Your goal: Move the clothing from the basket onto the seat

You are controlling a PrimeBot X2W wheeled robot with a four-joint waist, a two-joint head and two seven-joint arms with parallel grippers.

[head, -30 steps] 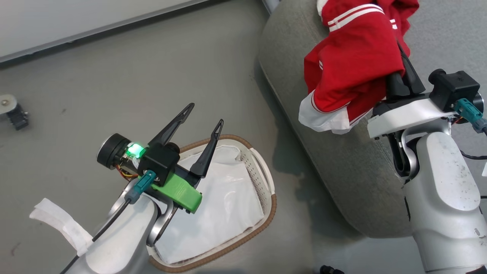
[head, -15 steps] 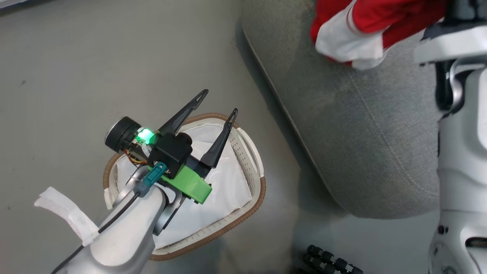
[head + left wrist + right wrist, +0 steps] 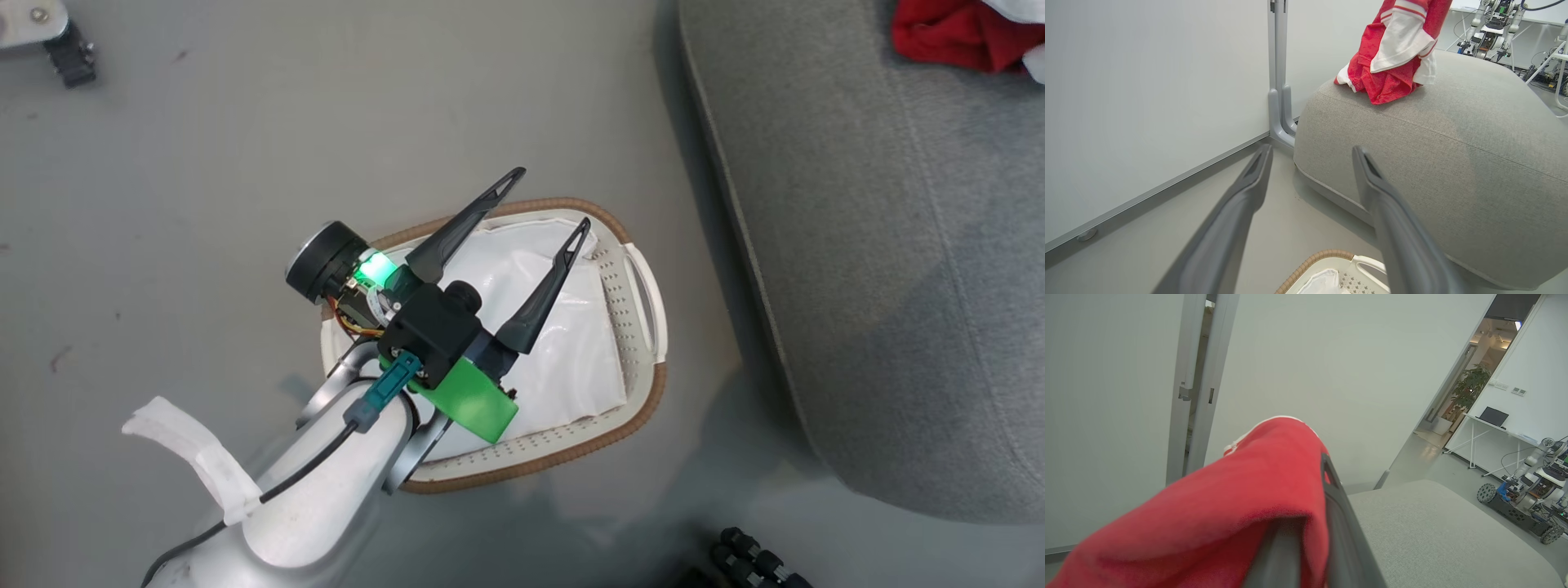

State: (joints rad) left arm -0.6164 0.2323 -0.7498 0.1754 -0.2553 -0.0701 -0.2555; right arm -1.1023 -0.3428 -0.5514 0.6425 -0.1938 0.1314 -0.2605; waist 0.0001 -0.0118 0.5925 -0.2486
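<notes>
Counting now: one basket (image 3: 645, 286), one white sheet (image 3: 563, 351), one seat (image 3: 882, 286), one bundle of red clothing (image 3: 1392, 61) (separate pieces impossible to tell). Two tools: one left tool (image 3: 553, 196), one right tool (image 3: 1314, 473). Also spotted: one wheeled robot (image 3: 1535, 486), one laptop (image 3: 1493, 415), one potted plant (image 3: 1468, 392).

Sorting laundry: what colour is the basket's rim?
The basket's rim is brown and woven, clearest in the head view.

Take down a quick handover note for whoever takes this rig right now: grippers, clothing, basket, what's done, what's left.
Left gripper: open, above the oval cream plastic basket.
Right gripper: shut on the soft red-and-white clothing.
Done: clothing out of the basket, lower end touching the large grey fabric seat, top held up.
Basket: plain white sheet inside.
Left: release the clothing onto the seat.
</notes>
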